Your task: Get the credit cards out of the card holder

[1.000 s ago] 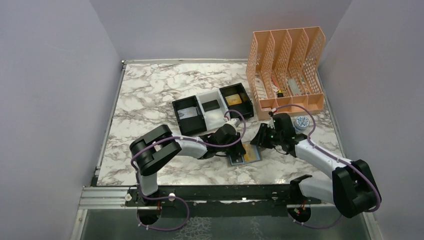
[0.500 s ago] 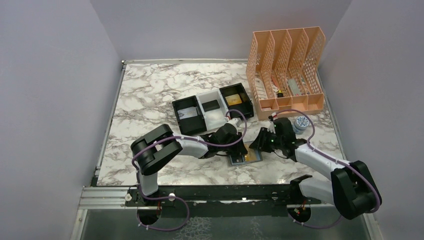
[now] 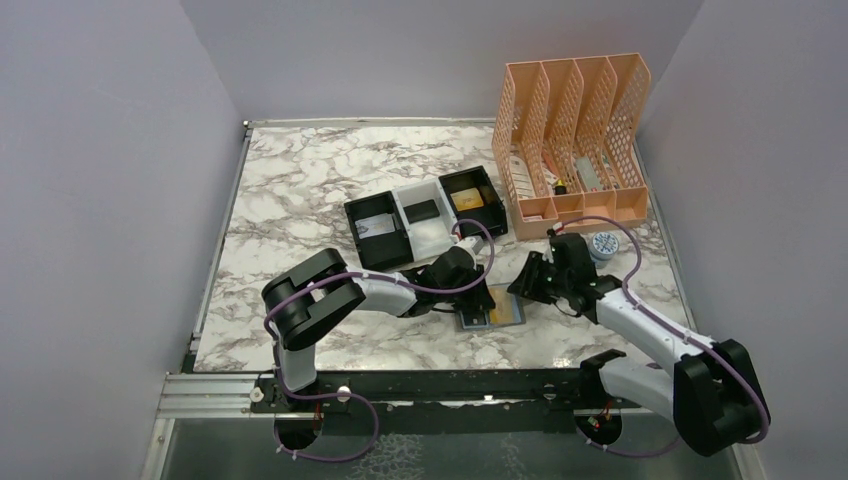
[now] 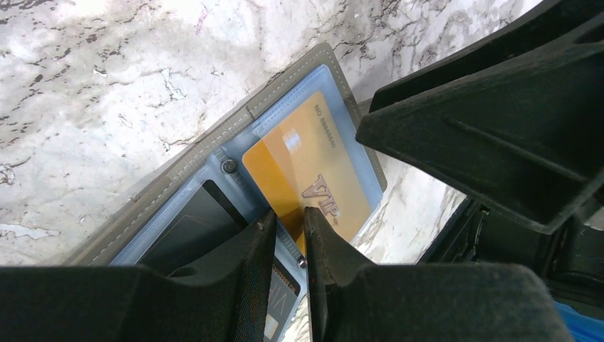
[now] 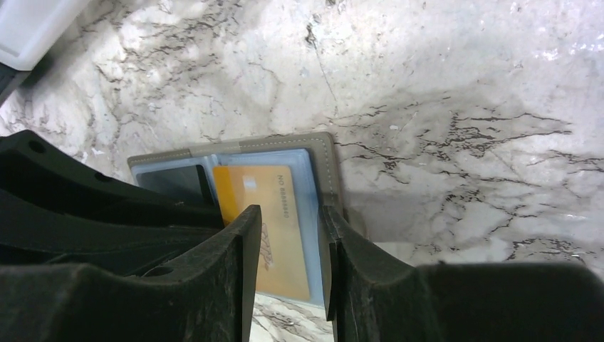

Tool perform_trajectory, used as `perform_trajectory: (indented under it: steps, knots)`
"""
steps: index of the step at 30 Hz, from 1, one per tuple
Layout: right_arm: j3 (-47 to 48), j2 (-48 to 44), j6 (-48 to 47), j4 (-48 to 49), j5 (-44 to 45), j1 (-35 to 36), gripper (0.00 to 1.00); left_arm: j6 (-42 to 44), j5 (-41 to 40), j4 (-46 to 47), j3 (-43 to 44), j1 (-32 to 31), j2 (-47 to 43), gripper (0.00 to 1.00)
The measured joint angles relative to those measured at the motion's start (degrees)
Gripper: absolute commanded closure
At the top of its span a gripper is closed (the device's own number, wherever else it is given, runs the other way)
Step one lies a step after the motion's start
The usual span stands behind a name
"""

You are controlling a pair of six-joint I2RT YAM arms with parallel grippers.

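Top external view: card holder [image 3: 505, 313] lay open on the marble table [image 3: 300, 200], close to the near edge, right of centre. Left gripper [image 3: 482, 295] and right gripper [image 3: 523, 290] sat over it from either side, so only slivers of the blue-grey inside showed. Cards unreadable from up there. Black-and-white tray [image 3: 433, 238] was further back, mid-table. Peach mesh rack [image 3: 560, 90] stood at the far right corner, contents too small to identify. Small round blue-white thing [image 3: 604, 243] sat just beside the right arm, by the right edge. Couldn't tell what it was.

Left wrist view: holder was flat, with a grey stitched border and two clear pockets. Gold card [image 4: 313, 164] marked "VIP" sat in the pocket nearer the right arm, mostly visible. Dark card [image 4: 192, 221] was in the other pocket, its lower part hidden behind the left fingers [image 4: 256, 246]. Left jaws stood a narrow slit apart, with the gold card's spine-side edge running into the slit. Whether they pinched the card, the pocket film or nothing, couldn't tell: the tips blocked the contact point. Some print showed below the fingertips, cut off by the frame.

Right wrist view: right fingers [image 5: 242, 242] were parted, with gold card and pocket visible in the gap and nothing clamped between them. Whether the tips touched the holder wasn't resolvable. Left gripper's body covered most of the dark-card panel. Right fingers hid only part of the holder's near edge.
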Motion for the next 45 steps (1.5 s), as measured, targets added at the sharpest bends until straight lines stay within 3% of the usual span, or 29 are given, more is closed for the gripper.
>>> perform_trajectory:
  steps: [7,17,34,37,45]
  knots:
    - [0.0,4.6,-0.1,0.9,-2.4,-0.1,0.66,0.1,0.4,0.1,0.0,0.0,0.0,0.69]
    - [-5.0,0.8,2.0,6.3,-5.8,-0.4,0.68,0.0,1.5,0.0,-0.1,0.1,-0.2,0.7]
    - [-9.2,-2.4,6.7,8.7,-10.0,-0.3,0.7,-5.9,1.6,1.6,-5.8,0.1,-4.3,0.87]
    - [-9.0,-3.1,6.6,7.3,-9.9,-0.3,0.68,-6.5,1.6,1.9,-6.0,0.2,-4.8,0.94]
    - [-4.7,-5.8,4.9,-0.7,-7.1,-0.3,0.66,-7.3,1.6,3.3,-6.2,0.3,-5.2,0.96]
